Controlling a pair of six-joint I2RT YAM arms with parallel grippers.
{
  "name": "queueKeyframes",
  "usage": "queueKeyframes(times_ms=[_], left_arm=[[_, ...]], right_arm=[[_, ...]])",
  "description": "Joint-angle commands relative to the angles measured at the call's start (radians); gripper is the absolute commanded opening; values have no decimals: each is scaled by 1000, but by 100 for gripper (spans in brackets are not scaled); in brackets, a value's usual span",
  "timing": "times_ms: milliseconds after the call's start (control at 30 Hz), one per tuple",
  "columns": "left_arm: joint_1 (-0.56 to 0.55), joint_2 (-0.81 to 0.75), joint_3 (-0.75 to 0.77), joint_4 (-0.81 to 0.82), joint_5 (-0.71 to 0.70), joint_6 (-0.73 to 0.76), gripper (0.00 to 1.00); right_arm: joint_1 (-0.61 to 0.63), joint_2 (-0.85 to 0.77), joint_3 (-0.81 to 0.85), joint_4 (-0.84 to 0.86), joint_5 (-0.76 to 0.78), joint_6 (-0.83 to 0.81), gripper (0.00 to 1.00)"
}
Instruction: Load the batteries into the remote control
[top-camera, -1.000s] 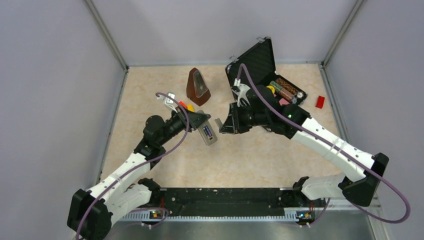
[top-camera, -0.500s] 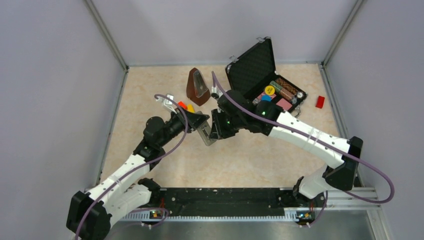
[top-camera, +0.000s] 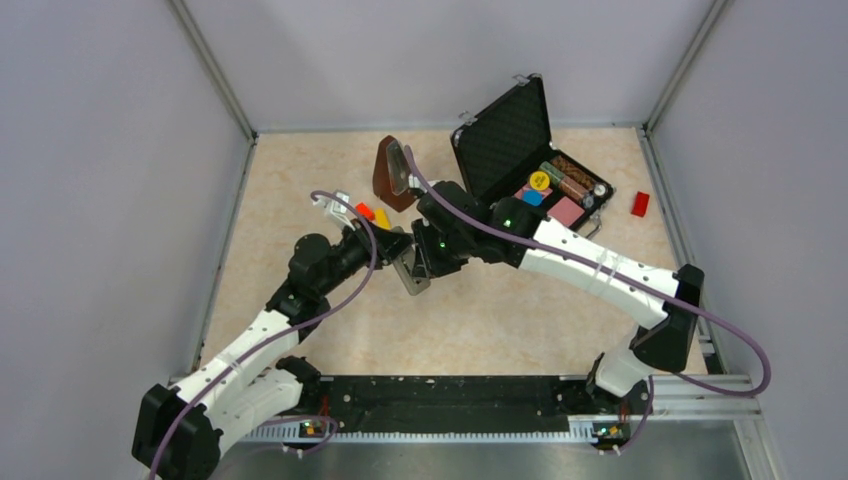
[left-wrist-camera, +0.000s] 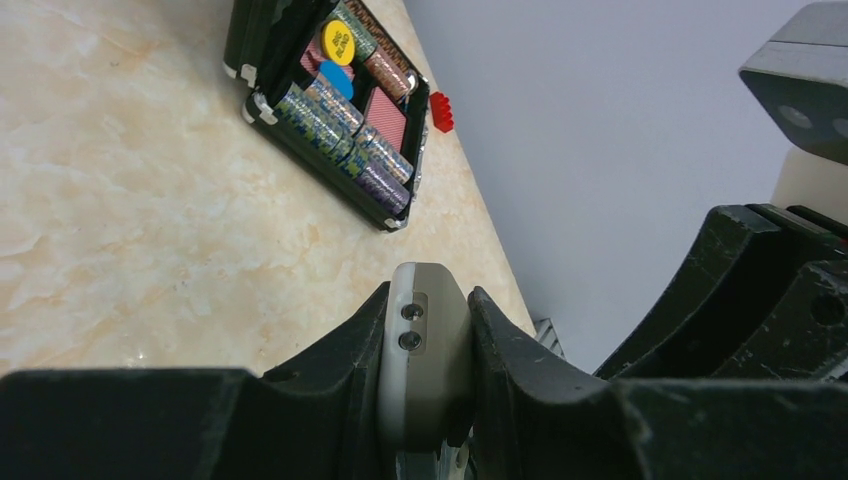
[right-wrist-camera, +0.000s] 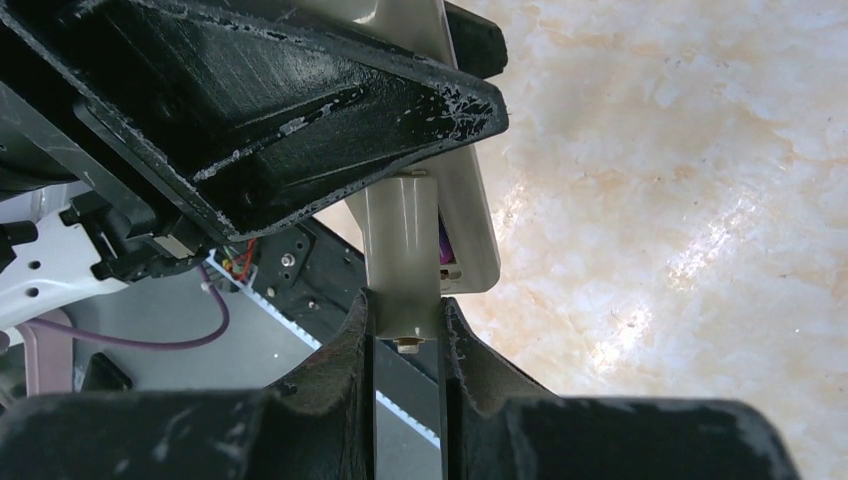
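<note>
My left gripper is shut on the white-and-grey remote control, held off the table at mid-scene. In the left wrist view its end sits clamped between my left gripper's jaws. My right gripper is shut on the small flat grey cover piece and holds it against the remote's back. A bluish-purple battery shows in the remote's compartment beside the cover. The dark grey battery is hidden. In the top view my right gripper meets the left over the remote.
A brown metronome stands behind the grippers. An open black case of chips lies back right, also in the left wrist view. A red block lies far right. Red and yellow blocks lie in front of the metronome.
My right arm has swung left with the cover piece, from a small gap beside the remote to up against it. The left arm has held the remote nearly still.
</note>
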Motion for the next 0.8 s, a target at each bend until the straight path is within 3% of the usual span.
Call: queueKeyframes(times_ms=[0,767], left_arm=[[-4,-24,28,-10,-38,20,0],[-3,-11,37,1,-4,24,0]], right_arm=[[18,6,50,-22,13,-12,0],[19,52,50,-13,9,-40,0]])
